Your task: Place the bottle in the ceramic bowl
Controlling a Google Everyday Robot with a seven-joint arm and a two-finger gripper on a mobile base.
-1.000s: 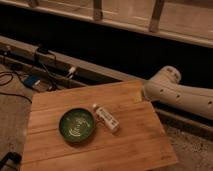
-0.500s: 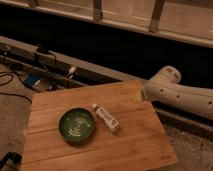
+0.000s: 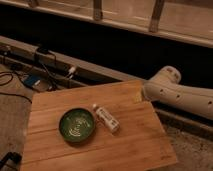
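The small whitish bottle (image 3: 107,118) lies on its side on the wooden table (image 3: 125,145), with its cap toward the far left. It rests just right of the dark green ceramic bowl (image 3: 76,124), close to the rim. The bowl stands upright and holds nothing. My white arm (image 3: 175,92) reaches in from the right, and its rounded end is by the table's far right corner. The gripper itself does not show in this view.
Cables and a power strip (image 3: 45,62) lie on the floor behind the table at the left. A long low rail (image 3: 90,70) runs along the dark wall behind. The table's right edge drops to speckled floor (image 3: 192,145).
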